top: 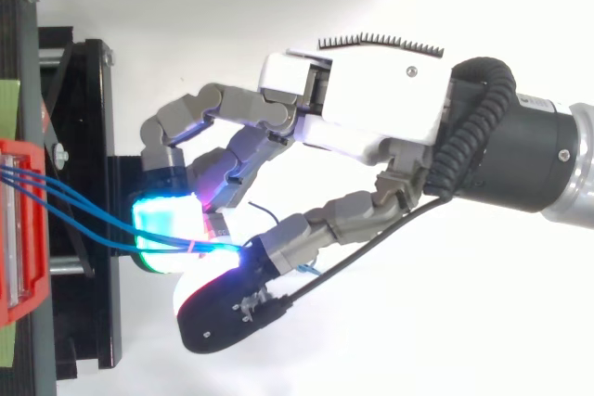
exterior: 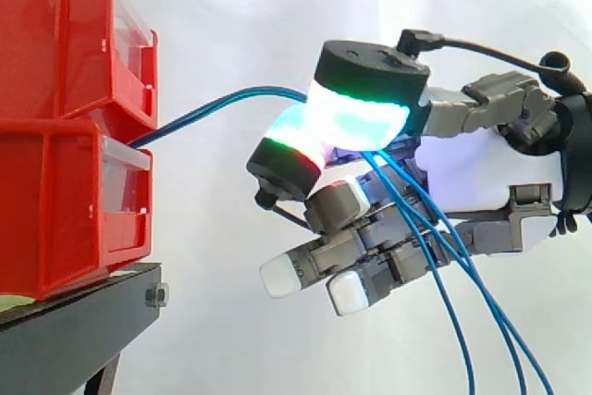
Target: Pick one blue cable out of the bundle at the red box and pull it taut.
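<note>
Close side, overhead cams (shared: hand (exterior: 481, 178))

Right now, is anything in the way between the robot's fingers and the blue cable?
No. The hand's fingers already pinch the blue cables, which run freely through the air to the red box; nothing visible blocks them.

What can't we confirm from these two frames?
How many blue cables the fingers pinch: both views, their glow covers the contact.
Cables' loose ends: side view, cut by bottom edge.
Their anchor in the red box: top view, cut by left edge.
</note>
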Motion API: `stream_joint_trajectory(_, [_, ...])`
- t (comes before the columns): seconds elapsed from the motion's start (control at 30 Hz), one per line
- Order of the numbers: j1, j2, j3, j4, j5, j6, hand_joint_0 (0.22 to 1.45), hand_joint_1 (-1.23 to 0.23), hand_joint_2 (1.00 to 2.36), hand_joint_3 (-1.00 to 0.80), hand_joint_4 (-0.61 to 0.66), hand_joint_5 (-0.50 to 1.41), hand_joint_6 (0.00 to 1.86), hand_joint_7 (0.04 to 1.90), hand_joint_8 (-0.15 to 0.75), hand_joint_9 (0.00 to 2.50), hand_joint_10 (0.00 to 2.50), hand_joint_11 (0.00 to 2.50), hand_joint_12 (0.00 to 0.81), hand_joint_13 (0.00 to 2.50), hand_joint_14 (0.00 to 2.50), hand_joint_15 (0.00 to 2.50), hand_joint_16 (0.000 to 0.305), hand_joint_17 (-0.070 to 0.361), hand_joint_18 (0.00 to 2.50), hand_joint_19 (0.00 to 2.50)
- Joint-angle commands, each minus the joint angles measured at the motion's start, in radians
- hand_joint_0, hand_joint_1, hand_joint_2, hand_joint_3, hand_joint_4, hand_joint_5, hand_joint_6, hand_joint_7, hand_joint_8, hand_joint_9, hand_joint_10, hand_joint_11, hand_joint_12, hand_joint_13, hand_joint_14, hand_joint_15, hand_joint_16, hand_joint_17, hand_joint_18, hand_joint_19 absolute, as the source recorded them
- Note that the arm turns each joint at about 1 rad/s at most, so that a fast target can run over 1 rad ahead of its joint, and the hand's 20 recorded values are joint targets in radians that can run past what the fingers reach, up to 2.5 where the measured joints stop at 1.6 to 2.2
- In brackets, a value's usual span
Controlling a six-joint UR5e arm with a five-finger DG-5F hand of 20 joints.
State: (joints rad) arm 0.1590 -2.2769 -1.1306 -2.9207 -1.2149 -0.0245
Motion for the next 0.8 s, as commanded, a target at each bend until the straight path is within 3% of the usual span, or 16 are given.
stream_joint_trajectory(0.0, [-0.001, 0.001, 0.000, -0.002, 0.000, 0.002, 0.69, -0.98, 1.00, -0.50, 0.18, -0.21, 0.85, 1.20, 0.395, 0.73, 0.02, 1.24, 0.475, 0.65, 0.01, 0.33, 0.065, 0.146, 0.78, 0.41])
stream_joint_trajectory(0.17, [-0.003, 0.001, 0.000, -0.002, -0.002, 0.005, 0.53, -0.91, 1.00, -0.50, 0.21, -0.21, 0.84, 1.15, 0.420, 0.73, 0.01, 1.24, 0.491, 0.64, 0.01, 0.33, 0.069, 0.154, 0.78, 0.43])
stream_joint_trajectory(0.3, [-0.003, 0.001, 0.000, -0.002, -0.002, 0.005, 0.48, -0.80, 1.00, -0.50, 0.23, -0.20, 0.83, 1.13, 0.444, 0.79, 0.01, 1.23, 0.513, 0.67, 0.01, 0.34, 0.073, 0.163, 0.82, 0.43])
stream_joint_trajectory(0.6, [-0.001, 0.001, 0.000, -0.002, -0.002, 0.005, 0.52, -0.70, 1.00, -0.50, 0.22, -0.17, 0.80, 1.16, 0.432, 0.86, 0.01, 1.16, 0.504, 0.69, 0.01, 0.35, 0.070, 0.158, 0.82, 0.46])
stream_joint_trajectory(0.77, [-0.001, 0.001, 0.000, -0.002, 0.000, 0.005, 0.57, -0.72, 1.01, -0.35, 0.22, -0.17, 0.81, 1.23, 0.420, 0.87, 0.01, 1.16, 0.489, 0.70, 0.01, 0.35, 0.067, 0.151, 0.82, 0.46])
